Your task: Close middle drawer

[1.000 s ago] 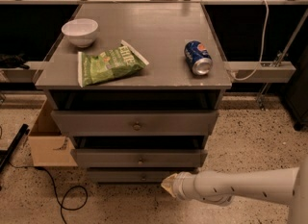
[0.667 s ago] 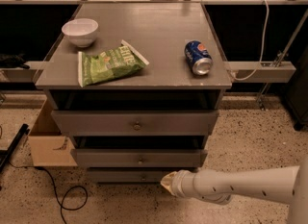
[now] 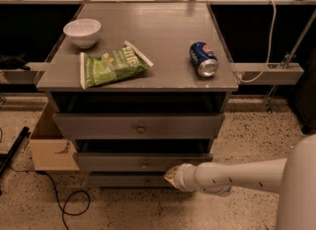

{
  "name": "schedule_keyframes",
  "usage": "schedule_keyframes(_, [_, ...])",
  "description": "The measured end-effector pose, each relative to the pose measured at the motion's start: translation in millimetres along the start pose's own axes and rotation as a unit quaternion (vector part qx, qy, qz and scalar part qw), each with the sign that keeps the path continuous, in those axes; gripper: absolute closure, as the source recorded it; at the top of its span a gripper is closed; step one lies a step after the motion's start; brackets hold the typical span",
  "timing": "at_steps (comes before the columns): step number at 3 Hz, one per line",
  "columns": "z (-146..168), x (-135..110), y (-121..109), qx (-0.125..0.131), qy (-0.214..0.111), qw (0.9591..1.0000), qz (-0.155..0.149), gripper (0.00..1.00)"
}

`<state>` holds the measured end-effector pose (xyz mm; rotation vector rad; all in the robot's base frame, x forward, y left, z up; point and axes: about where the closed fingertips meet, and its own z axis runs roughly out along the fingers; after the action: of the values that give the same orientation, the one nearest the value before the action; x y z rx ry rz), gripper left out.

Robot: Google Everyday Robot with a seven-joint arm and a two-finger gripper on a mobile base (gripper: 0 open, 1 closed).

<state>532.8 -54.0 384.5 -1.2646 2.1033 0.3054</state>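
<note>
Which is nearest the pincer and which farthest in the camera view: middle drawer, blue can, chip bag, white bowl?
The pincer is low at the front of the cabinet.
1. middle drawer: just beside it, to its left.
2. blue can, on top at the front right, and chip bag, at the front left: too close to call.
3. white bowl: back left corner.

Grey middle drawer (image 3: 108,162); cream jaws near its front; green bag (image 3: 112,66); blue can (image 3: 203,58).

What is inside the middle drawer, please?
Nothing can be seen in the middle drawer. Only a dark gap shows, because the top drawer sticks out above it. The gripper is by its front's lower edge, right of centre.
</note>
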Motion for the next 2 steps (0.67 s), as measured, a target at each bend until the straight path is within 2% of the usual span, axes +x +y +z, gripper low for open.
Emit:
schedule_keyframes(1, [9.5,11.7,-22.2,0.014,0.017,0.9997,0.005,1.00])
schedule_keyframes(2, [9.8,14.8,-25.3,0.016,0.021,0.9997,0.005,0.84])
